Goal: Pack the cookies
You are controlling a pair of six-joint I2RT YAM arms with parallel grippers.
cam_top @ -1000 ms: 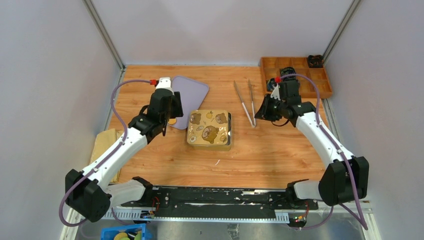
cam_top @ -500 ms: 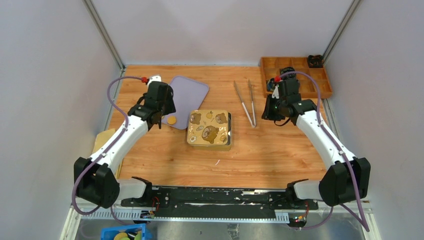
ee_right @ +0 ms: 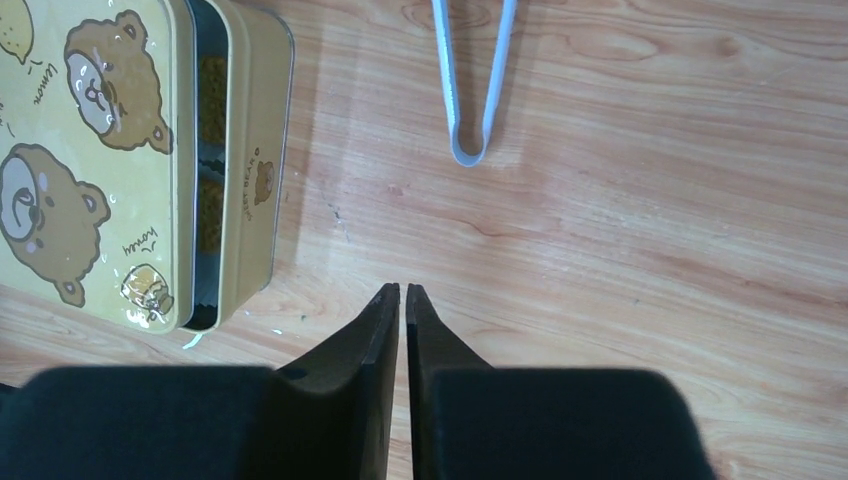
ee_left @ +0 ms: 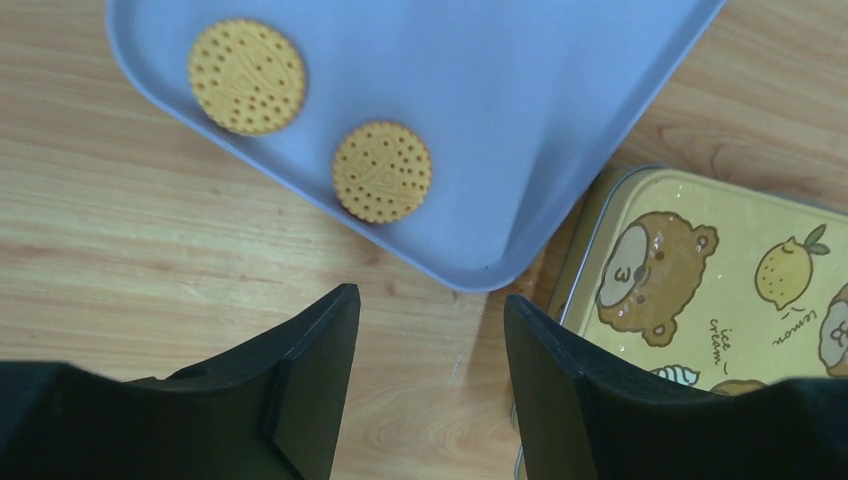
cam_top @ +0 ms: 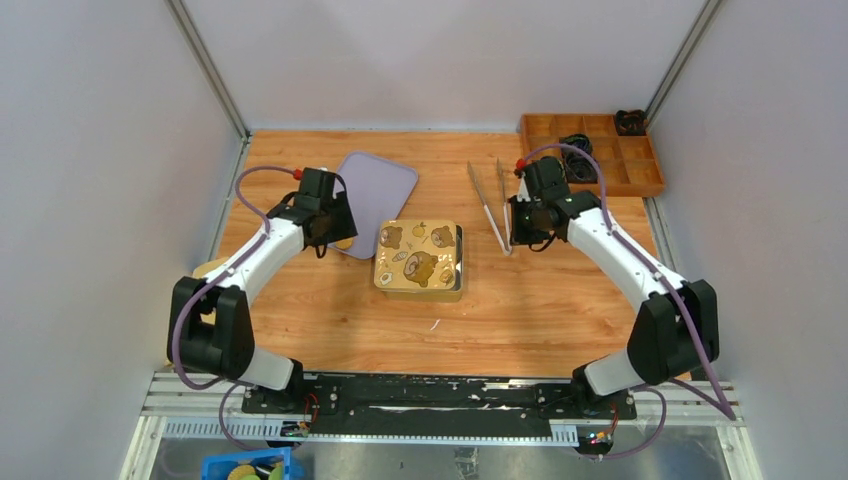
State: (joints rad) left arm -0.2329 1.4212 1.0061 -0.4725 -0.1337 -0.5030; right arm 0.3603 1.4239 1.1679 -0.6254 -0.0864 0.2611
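Two round yellow cookies [ee_left: 247, 76] [ee_left: 382, 172] lie on the purple tray [ee_left: 520, 90], near its corner. My left gripper [ee_left: 430, 310] is open and empty, above bare wood just short of that corner; the top view shows it [cam_top: 330, 232] at the tray's [cam_top: 378, 190] near-left edge. The square yellow bear tin [cam_top: 420, 258] sits mid-table, its lid [ee_right: 90, 150] slid aside so a dark gap shows along the tin's side [ee_right: 245, 170]. My right gripper [ee_right: 402, 290] is shut and empty, just short of the tongs' joined end; it [cam_top: 520, 235] is right of the tin.
Metal tongs [cam_top: 495, 205] lie right of the tin, also in the right wrist view [ee_right: 470, 90]. A wooden compartment box [cam_top: 595, 150] stands at the back right. A yellow cloth [cam_top: 205, 272] lies at the left edge. A small white scrap [cam_top: 435, 323] lies in front of the tin.
My right gripper has turned, staying beside the tongs. My left arm has swung its elbow inward, its gripper staying at the tray's near-left edge.
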